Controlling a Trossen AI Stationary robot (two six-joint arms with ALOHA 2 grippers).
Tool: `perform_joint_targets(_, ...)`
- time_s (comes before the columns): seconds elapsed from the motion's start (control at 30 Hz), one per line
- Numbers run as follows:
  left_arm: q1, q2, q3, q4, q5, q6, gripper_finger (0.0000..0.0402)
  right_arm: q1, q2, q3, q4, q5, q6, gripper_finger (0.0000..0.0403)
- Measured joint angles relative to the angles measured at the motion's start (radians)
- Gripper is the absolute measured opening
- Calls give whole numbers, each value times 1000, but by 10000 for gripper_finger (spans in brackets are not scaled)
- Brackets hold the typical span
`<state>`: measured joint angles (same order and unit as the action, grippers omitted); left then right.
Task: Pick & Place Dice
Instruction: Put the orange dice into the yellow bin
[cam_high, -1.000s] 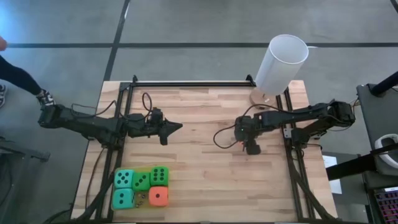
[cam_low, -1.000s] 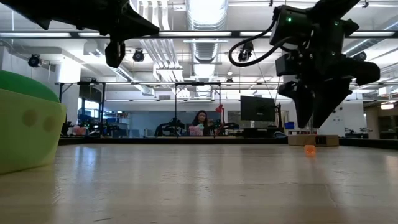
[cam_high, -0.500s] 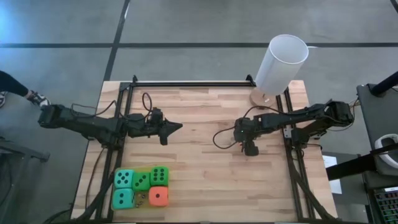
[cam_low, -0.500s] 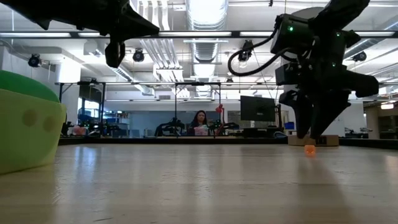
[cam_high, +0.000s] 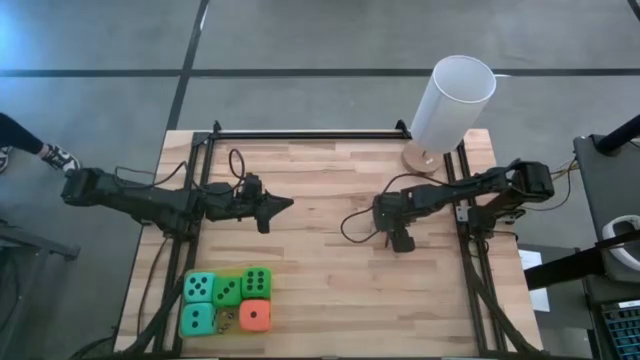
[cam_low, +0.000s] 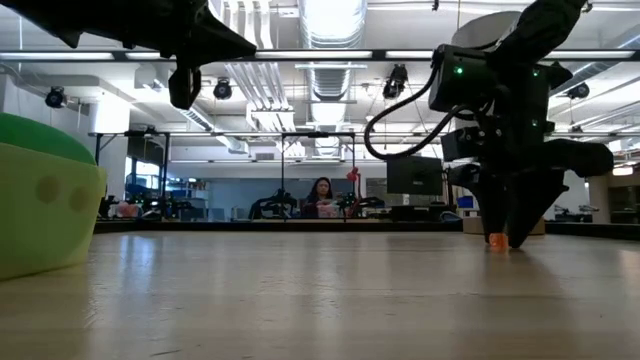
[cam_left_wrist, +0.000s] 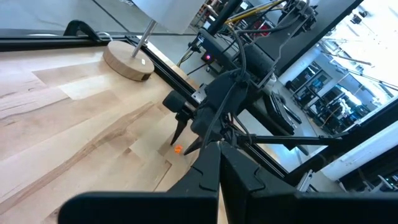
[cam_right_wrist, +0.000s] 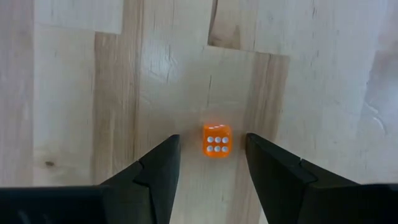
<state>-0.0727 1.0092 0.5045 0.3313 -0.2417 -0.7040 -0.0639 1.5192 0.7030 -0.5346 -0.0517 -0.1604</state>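
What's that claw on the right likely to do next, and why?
Probably squeeze shut. The right hand is open and down near the table, its two fingers on either side of a tiny orange die with white pips, not touching it. Closing would grip the die so it can be lifted.

Tiny orange die, white pips, six up, flat on wood, between claw fingers.

Small die between right pincer fingers

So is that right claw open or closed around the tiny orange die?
Open. The right claw has a finger either side of the orange die, with gaps showing.
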Motion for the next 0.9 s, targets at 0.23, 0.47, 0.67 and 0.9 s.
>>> perform_joint_targets(0.23, 0, 0, 0, 0, 0, 0, 6, 0, 13, 13, -7, 1, 0, 170)
perform_joint_targets(0.47, 0, 0, 0, 0, 0, 0, 6, 0, 15, 13, 2, 2, 0, 133)
perform_joint_targets(0.67, 0, 0, 0, 0, 0, 0, 6, 0, 16, 13, 6, 1, -25, 94)
perform_joint_targets(0.9, 0, 0, 0, 0, 0, 0, 6, 0, 12, 13, 11, 0, -83, 43)
